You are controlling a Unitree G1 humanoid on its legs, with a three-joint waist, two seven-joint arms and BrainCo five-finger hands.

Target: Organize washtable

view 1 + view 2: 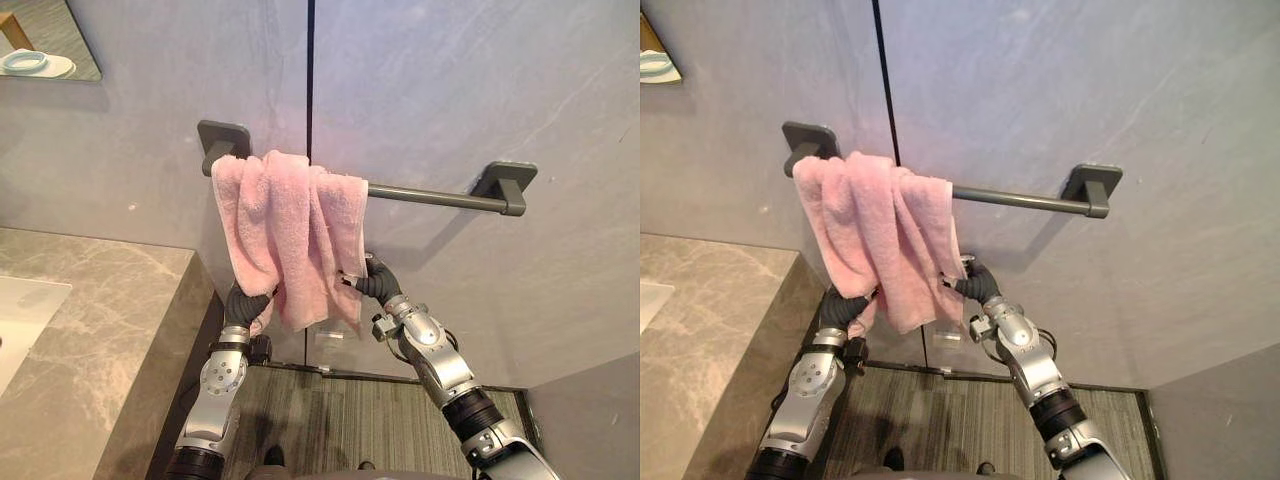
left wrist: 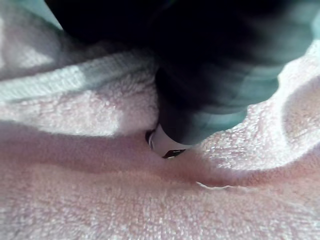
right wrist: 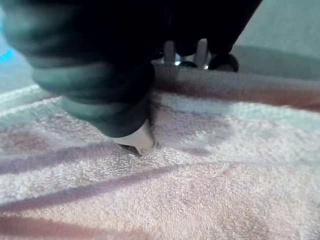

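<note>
**A:** Where is the towel?

**B:** The pink towel (image 1: 285, 235) hangs over the left end of a dark grey bar (image 1: 430, 196) on the wall. It is bunched in thick folds. One side hangs lower than the other, and the rest of the bar to the right is bare.

**A:** And the hands?

**B:** Both are at the towel's lower edge. The left hand (image 1: 246, 302) is at the lower left corner, and a tip of cloth hangs just below it. The right hand (image 1: 378, 282) is at the lower right edge.

**A:** Are they gripping?

**B:** The right one is. In its wrist view its thumb (image 3: 140, 140) presses into the cloth on the near side. Its fingers (image 3: 222, 61) show past the fold on the far side, so the towel is pinched between them. The left thumb (image 2: 165, 145) also presses into the cloth. The rest of that hand is hidden behind the towel, so I cannot tell whether it grips.

**A:** What is around it?

**B:** The bar sits on two square brackets, the left one (image 1: 222, 135) just above the towel and the right one (image 1: 508, 180) well apart from it. The wall (image 1: 450, 90) is grey stone with a dark vertical seam (image 1: 310, 70) running down behind the towel. To the left is a marbled grey counter (image 1: 100, 320) with a white basin (image 1: 20, 320) at the edge of the view. A corner of mirror (image 1: 45, 40) is above it. A striped floor (image 1: 340, 420) lies below the arms.
</note>
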